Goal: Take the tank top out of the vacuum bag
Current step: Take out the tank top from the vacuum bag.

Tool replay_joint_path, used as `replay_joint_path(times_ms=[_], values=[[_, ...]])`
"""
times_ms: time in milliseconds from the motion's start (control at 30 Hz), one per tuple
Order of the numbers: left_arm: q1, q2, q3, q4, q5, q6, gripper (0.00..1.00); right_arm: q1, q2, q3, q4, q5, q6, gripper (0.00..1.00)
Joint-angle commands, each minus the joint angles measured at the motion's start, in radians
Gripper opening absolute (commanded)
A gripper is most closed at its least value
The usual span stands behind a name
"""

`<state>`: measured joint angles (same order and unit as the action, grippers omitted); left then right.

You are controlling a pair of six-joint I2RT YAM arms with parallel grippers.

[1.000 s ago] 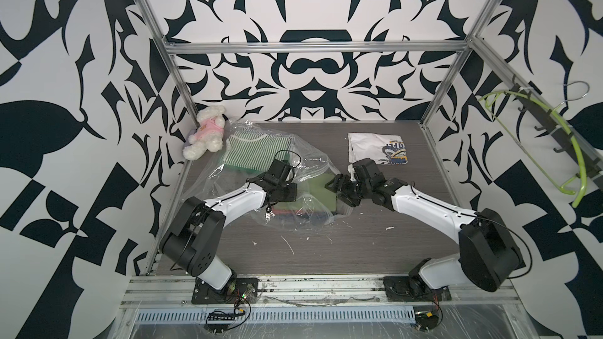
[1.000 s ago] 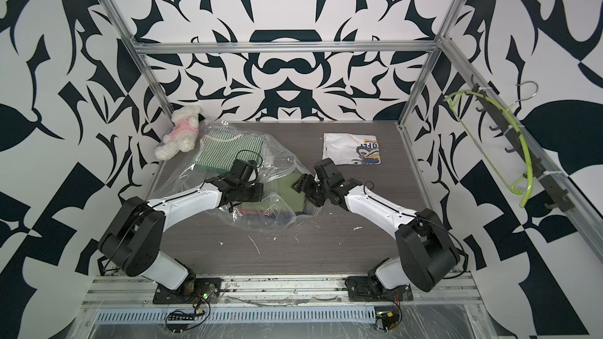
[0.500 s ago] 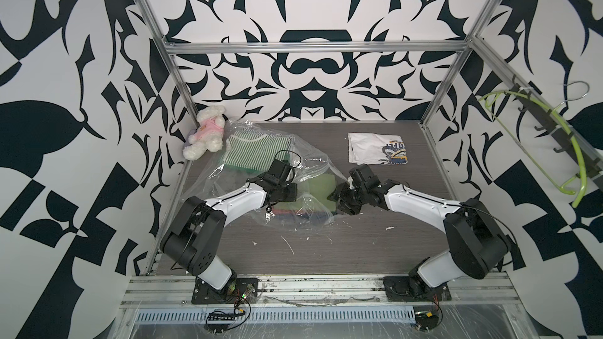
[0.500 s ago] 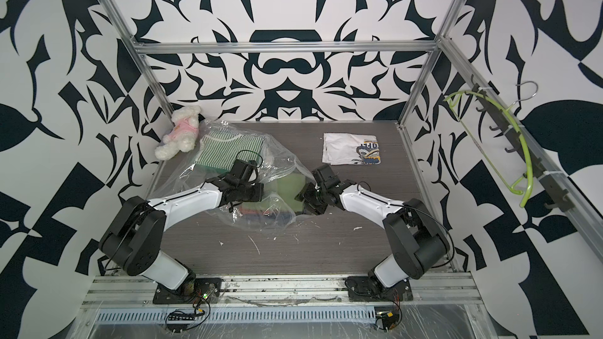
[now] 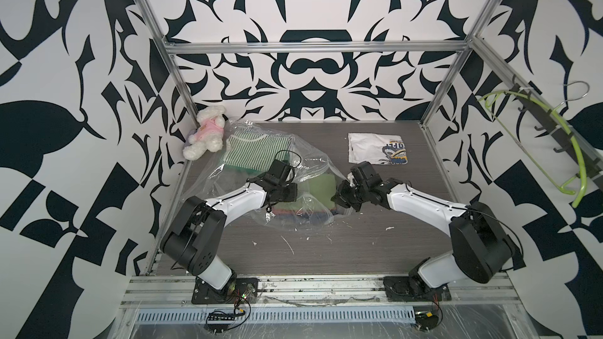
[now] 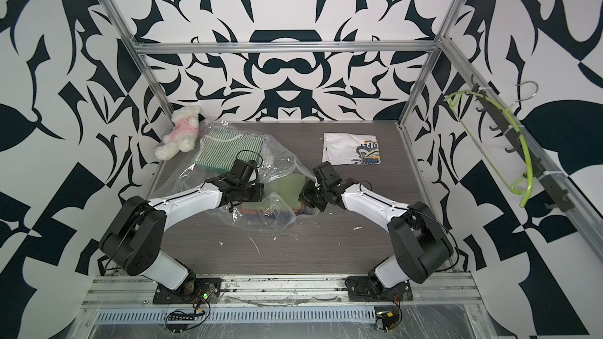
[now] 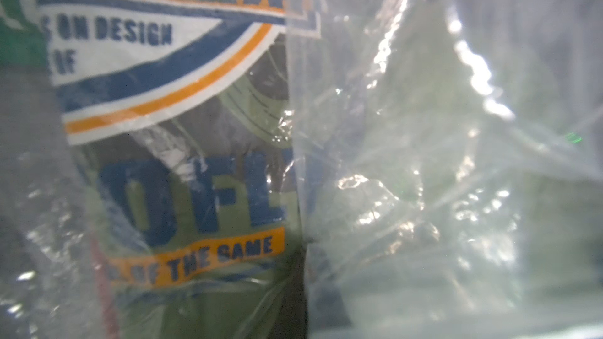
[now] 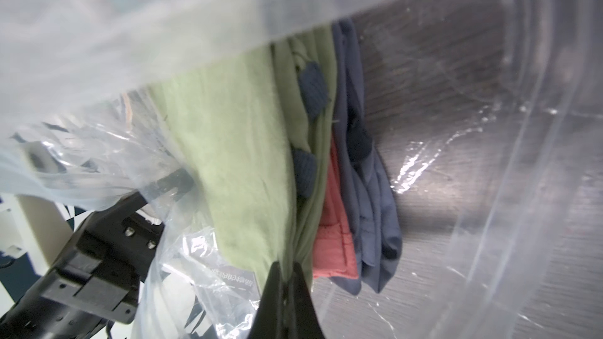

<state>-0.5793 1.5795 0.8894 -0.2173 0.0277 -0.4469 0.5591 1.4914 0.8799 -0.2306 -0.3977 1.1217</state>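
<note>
The vacuum bag lies crumpled on the left half of the table, its mouth facing right. Inside it, a light green tank top with blue and orange print lies on top of a pile. My right gripper reaches into the mouth and is shut on the tank top's edge. My left gripper is shut on the bag's upper film. In the left wrist view its jaws show only as a dark strip behind the plastic.
Red and navy clothes lie under the tank top. A green-striped garment fills the bag's far end. A plush toy sits in the back left corner, a folded white T-shirt at the back right, a green hanger on the right wall.
My right gripper moved a little toward the front at the bag's mouth and closed on the green fabric. The left arm stayed where it was.
</note>
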Motion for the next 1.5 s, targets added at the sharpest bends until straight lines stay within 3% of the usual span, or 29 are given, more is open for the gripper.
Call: replay_joint_path(times_ms=[0, 167, 433, 533, 1133, 1467], values=[[-0.008, 0.040, -0.030, -0.055, 0.025, 0.007, 0.00, 0.012, -0.026, 0.060, -0.003, 0.001, -0.072, 0.00], [-0.010, 0.023, -0.033, -0.057, 0.001, -0.009, 0.00, 0.014, -0.059, 0.085, -0.063, 0.082, -0.174, 0.00], [-0.008, -0.087, -0.018, -0.098, -0.051, -0.018, 0.18, 0.011, -0.074, 0.113, -0.147, 0.149, -0.249, 0.00], [-0.008, -0.114, -0.014, -0.110, -0.071, -0.013, 0.00, 0.011, -0.087, 0.111, -0.167, 0.179, -0.256, 0.00], [-0.008, -0.059, -0.020, -0.108, -0.098, -0.021, 0.00, -0.046, -0.256, 0.066, -0.298, 0.327, -0.295, 0.00], [-0.045, -0.015, 0.056, -0.079, -0.033, -0.041, 0.00, -0.056, -0.192, 0.003, -0.176, 0.195, -0.241, 0.00]])
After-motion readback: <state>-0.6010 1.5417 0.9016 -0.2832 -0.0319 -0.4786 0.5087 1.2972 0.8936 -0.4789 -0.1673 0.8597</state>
